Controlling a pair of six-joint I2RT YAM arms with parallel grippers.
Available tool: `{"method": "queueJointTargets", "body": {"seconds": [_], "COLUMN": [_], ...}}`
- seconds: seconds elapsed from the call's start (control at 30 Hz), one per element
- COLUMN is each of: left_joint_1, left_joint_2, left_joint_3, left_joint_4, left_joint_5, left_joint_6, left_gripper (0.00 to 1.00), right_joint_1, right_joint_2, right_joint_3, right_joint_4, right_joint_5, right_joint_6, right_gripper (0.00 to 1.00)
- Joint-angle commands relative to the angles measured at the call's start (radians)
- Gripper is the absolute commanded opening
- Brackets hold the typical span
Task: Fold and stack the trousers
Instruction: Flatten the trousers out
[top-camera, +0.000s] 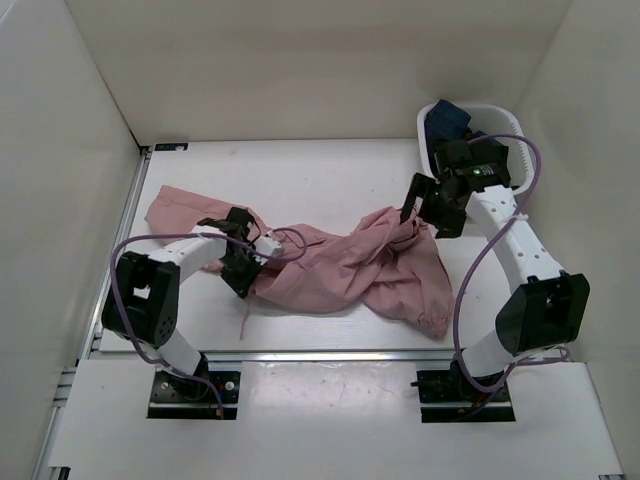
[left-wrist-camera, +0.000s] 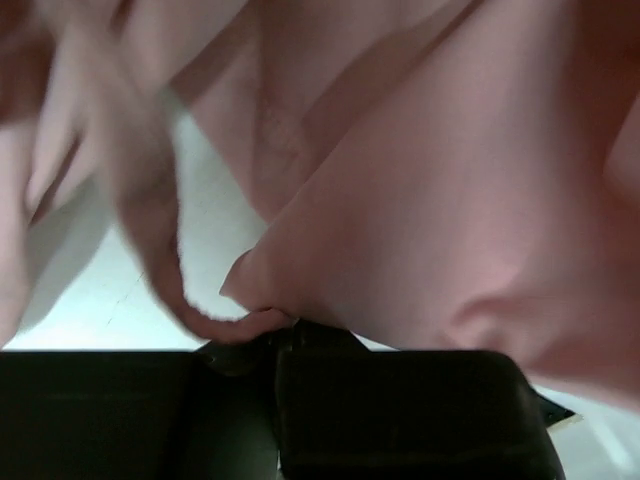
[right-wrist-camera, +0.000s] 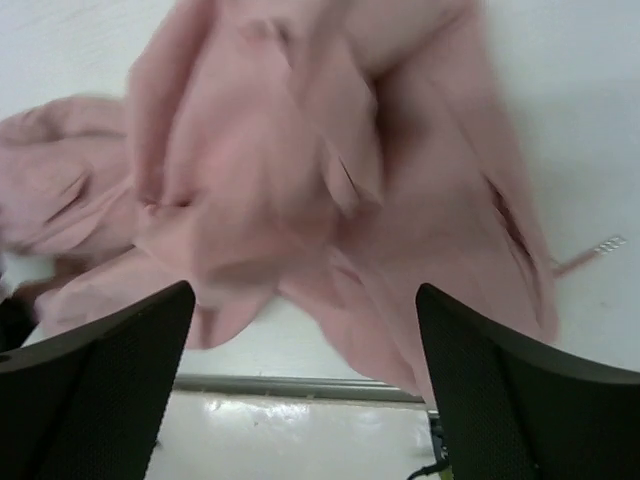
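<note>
Trousers (top-camera: 340, 265), dusty pink and badly crumpled, lie across the middle of the table (top-camera: 300, 170), between my two arms. One end reaches toward the far left, behind the left arm. The bulk is bunched toward the right, with a wide flap lying out toward the near edge.

My left gripper (top-camera: 262, 250) sits low at the left part of the cloth, clenched. On the left wrist camera the dark fingers meet, and a small fold of the trousers is nipped between their tips. That view is blurred, so I can't tell how much cloth is really caught beyond that fold. The rest of the fabric fills the frame above the fingers, with a strip of bare table showing at the left.

My right gripper (top-camera: 410, 205) hangs over the raised, gathered part of the trousers on the right side, its jaws spread wide and holding nothing. On the right wrist camera the two fingers (right-wrist-camera: 110, 380) stand far apart at the bottom corners. The pink cloth lies below and beyond them, not between them.

In the far right corner stands a white basket (top-camera: 500, 115) with dark blue garments (top-camera: 447, 120) inside, just behind the right arm.
</note>
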Motion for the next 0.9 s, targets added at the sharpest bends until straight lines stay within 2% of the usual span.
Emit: {"method": "queueJointTargets", "body": {"seconds": [0.0, 0.03, 0.07, 0.1, 0.17, 0.2, 0.3, 0.33, 0.43, 0.47, 0.6, 0.63, 0.67, 0.7, 0.73, 0.8, 0.87], "left_joint_1": [0.061, 0.091, 0.121, 0.182, 0.233, 0.271, 0.296, 0.296, 0.296, 0.296, 0.338, 0.351, 0.380, 0.397, 0.413, 0.474, 0.537], "left_joint_2": [-0.118, -0.149, -0.178, -0.229, -0.269, -0.283, -0.306, -0.306, -0.317, -0.326, -0.335, -0.335, -0.344, -0.344, -0.344, -0.344, -0.334], "left_joint_3": [0.030, 0.043, 0.043, 0.052, 0.061, 0.076, 0.103, 0.112, 0.090, 0.090, 0.122, 0.136, 0.170, 0.190, 0.213, 0.305, 0.386], "left_joint_4": [-0.020, -0.020, -0.034, -0.049, -0.060, -0.060, -0.083, -0.097, -0.097, -0.097, -0.106, -0.106, -0.106, -0.106, -0.106, -0.097, -0.081], "left_joint_5": [-0.039, -0.052, -0.052, -0.064, -0.073, -0.073, -0.073, -0.063, -0.041, -0.052, -0.093, -0.093, -0.104, -0.113, -0.113, -0.138, -0.148], "left_joint_6": [-0.007, -0.007, 0.007, 0.007, 0.021, 0.033, 0.033, 0.033, 0.033, 0.033, 0.047, 0.056, 0.071, 0.081, 0.081, 0.104, 0.133], "left_gripper": [0.14, 0.14, 0.14, 0.14, 0.14, 0.14, 0.14, 0.14, 0.14, 0.14, 0.14, 0.14, 0.14, 0.14, 0.14, 0.14, 0.14], "right_joint_1": [-0.023, -0.038, -0.073, -0.092, -0.117, -0.117, -0.117, -0.117, -0.126, -0.126, -0.150, -0.172, -0.182, -0.193, -0.207, -0.224, -0.276], "right_joint_2": [-0.110, -0.173, -0.237, -0.361, -0.458, -0.512, -0.542, -0.558, -0.588, -0.598, -0.533, -0.510, -0.458, -0.433, -0.410, -0.361, -0.361], "right_joint_3": [0.046, 0.001, -0.111, -0.176, -0.313, -0.441, -0.606, -0.711, -0.856, -0.875, -0.932, -0.944, -0.956, -0.967, -0.967, -0.941, -0.811], "right_joint_4": [-0.197, -0.197, -0.179, -0.162, -0.093, -0.078, -0.068, -0.053, 0.118, 0.215, 0.350, 0.373, 0.401, 0.460, 0.484, 0.464, 0.409], "right_joint_5": [0.283, 0.300, 0.301, 0.292, 0.232, 0.162, 0.143, 0.155, 0.089, 0.080, 0.121, 0.121, 0.044, -0.007, -0.049, -0.074, -0.032], "right_joint_6": [0.027, 0.053, 0.102, 0.124, 0.136, 0.146, 0.163, 0.175, 0.184, 0.184, 0.164, 0.153, 0.153, 0.144, 0.144, 0.118, 0.054], "right_gripper": [0.99, 0.99, 0.99, 0.97, 0.92, 0.92, 0.91, 0.91, 0.99, 0.99, 0.99, 0.94, 0.85, 0.61, 0.44, 0.00, 0.00]}}
